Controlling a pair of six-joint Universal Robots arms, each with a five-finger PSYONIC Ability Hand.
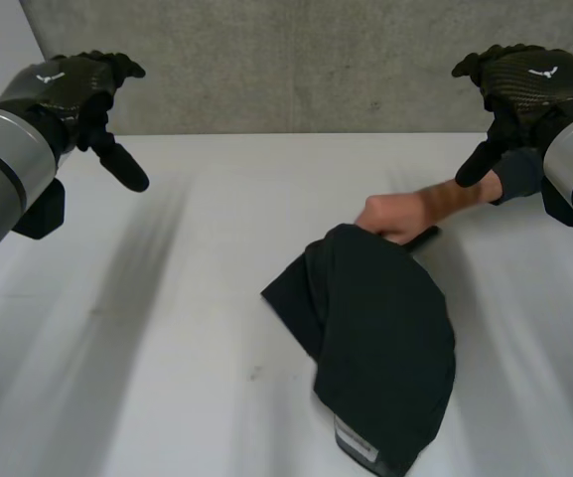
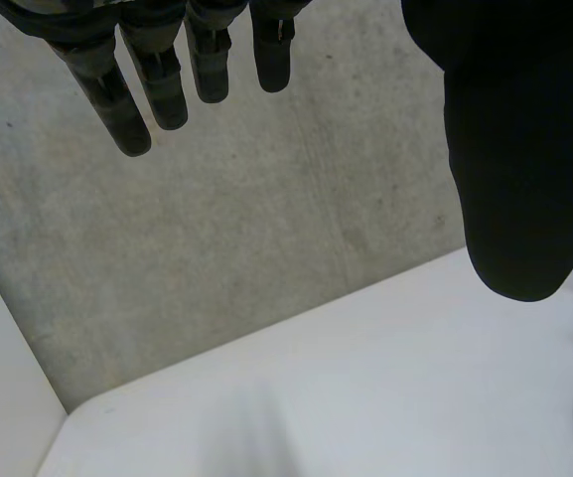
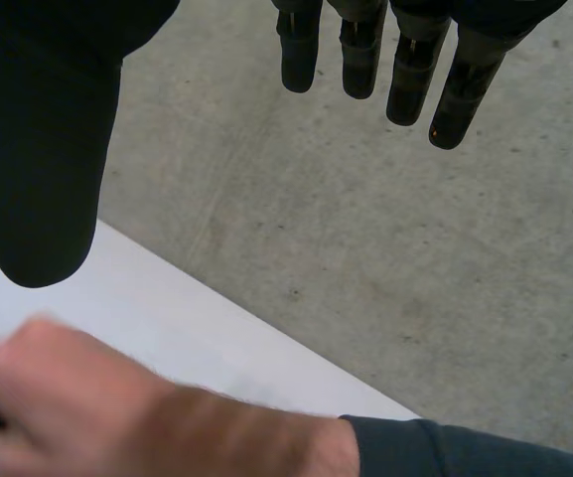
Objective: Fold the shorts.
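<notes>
Shorts [image 1: 380, 338]: dark, loosely bunched on the desk [image 1: 167, 348], right of centre; long axis runs from the near edge away.
Person's hand [image 1: 395, 214]: touching the shorts' far end.
Right hand [image 1: 529, 84]: raised at the far right, fingers [image 3: 365, 50] straight, released, holding nothing; the shorts lie nearer and inward of it.
Left hand [image 1: 68, 84]: raised at the far left, fingers [image 2: 167, 79] straight, empty, well apart from the shorts.
Likely reach: the right arm, once the person's hand clears.

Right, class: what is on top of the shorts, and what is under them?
Nothing lies on the shorts; a person's hand meets their far edge. They lie bunched on the table, and anything else beneath the cloth is covered.
</notes>
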